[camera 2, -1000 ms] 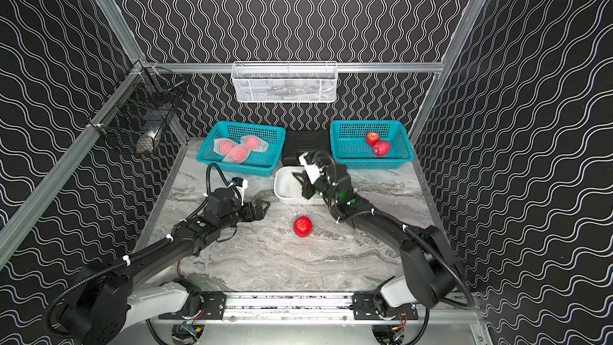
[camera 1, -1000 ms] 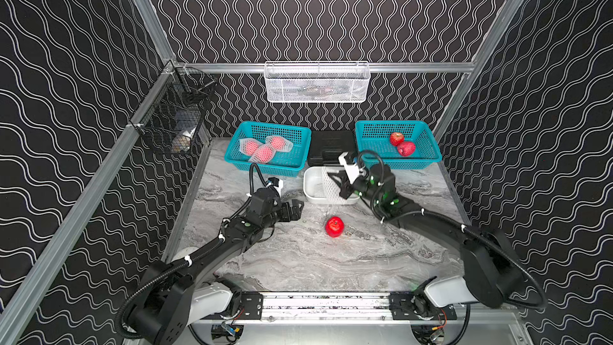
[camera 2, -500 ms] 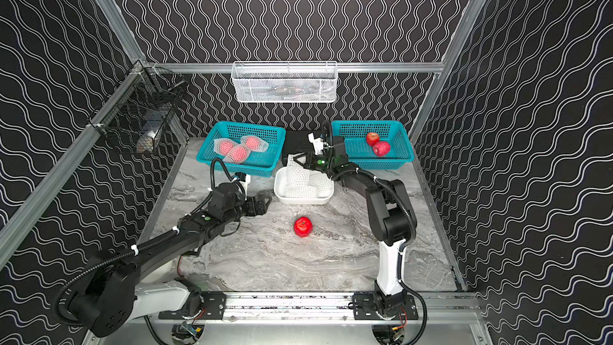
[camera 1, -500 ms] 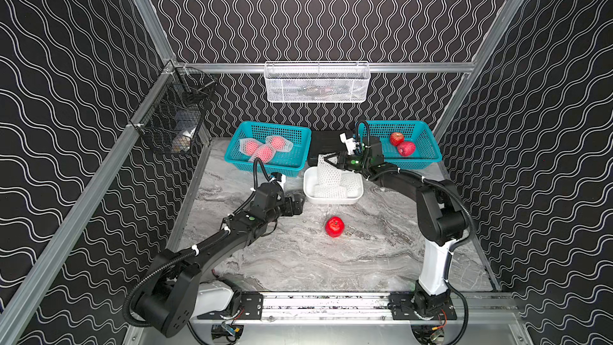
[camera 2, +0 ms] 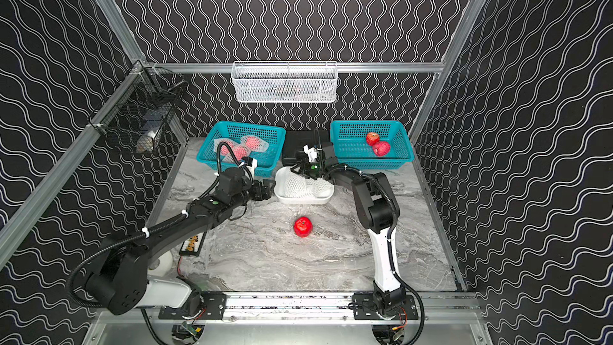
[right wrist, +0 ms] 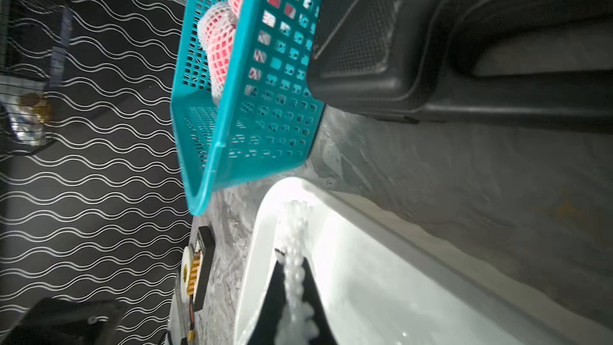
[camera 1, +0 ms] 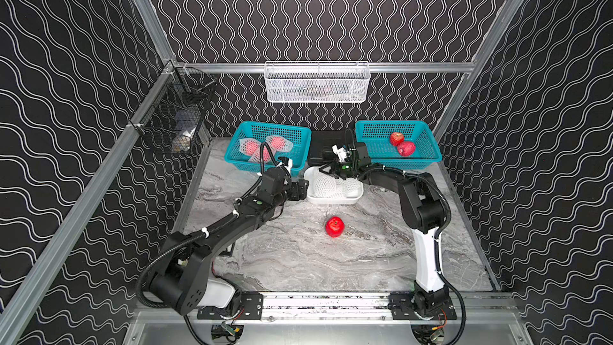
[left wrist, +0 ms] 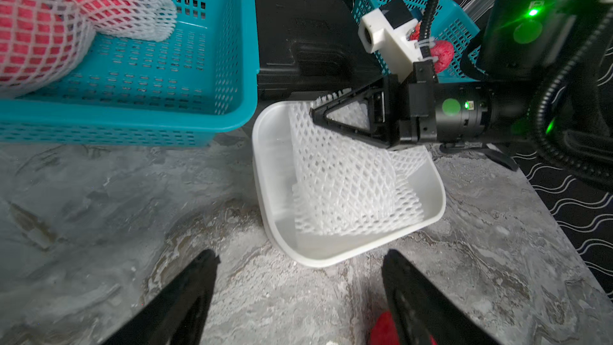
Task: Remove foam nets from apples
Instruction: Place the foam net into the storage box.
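Foam-netted apples crowd the left teal basket; your left arm's cable crosses them, so you cannot count them surely. Two bare apples lie in the right teal basket. In front of the gap between the baskets, the white tub holds an empty foam net, its upper edge pinched between the fully closed fingers of your right gripper. A loose apple sits on the marble tabletop, cut off in the left wrist view. Your left gripper stands wide apart, empty, just beside the tub.
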Robot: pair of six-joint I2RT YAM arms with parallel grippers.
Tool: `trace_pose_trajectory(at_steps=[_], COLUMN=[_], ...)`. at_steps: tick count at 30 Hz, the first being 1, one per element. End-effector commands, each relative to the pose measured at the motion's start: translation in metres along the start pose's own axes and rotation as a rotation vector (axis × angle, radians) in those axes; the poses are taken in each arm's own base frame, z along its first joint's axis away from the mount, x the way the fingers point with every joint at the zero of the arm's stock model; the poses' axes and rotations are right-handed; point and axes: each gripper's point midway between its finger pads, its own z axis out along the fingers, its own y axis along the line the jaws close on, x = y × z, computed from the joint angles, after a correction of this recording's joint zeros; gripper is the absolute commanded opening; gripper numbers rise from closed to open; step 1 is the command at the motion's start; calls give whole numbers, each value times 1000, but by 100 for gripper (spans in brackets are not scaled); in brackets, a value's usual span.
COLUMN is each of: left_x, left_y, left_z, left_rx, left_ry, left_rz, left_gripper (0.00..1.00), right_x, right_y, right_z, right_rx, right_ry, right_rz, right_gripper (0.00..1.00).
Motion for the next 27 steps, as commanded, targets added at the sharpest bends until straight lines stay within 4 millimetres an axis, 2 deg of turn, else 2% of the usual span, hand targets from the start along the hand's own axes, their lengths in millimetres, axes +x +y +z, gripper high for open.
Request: trace_pose_trajectory(at_steps=[1,2,4,6,8,11,16,27], left_x=[-12,-13,-14,-13,-11,-4,7,24], left_y=[-10,-13,-19,-21,-21,-19,-19,-16], left_z=[10,14,20,28,34,42,49,71], left_rx=[8,0,-15,-10,-5,-11,7,0], left_ry=[-18,-9,2,16,24,44,60,100], left_rz=[63,89,139,137,136,130,127,149], left_gripper=[79,77,74,73,71,70,64,63], right_x=[3,4,4,3,1,-3,-7,1], right_y=[-2,-3,0,4,10,19,35,28], right_z=[3,3,1,-3,-7,-15,-25,-25], right_rx=[50,63,76,85,85,102,108,120], right_ry=[-4,-4,-14,-32,-49,-77,-112,-98], right_rz=[-63,-76,-108,-138,-168,-216,-279,-218], right_gripper=[0,0,9,26,33,54,63,63])
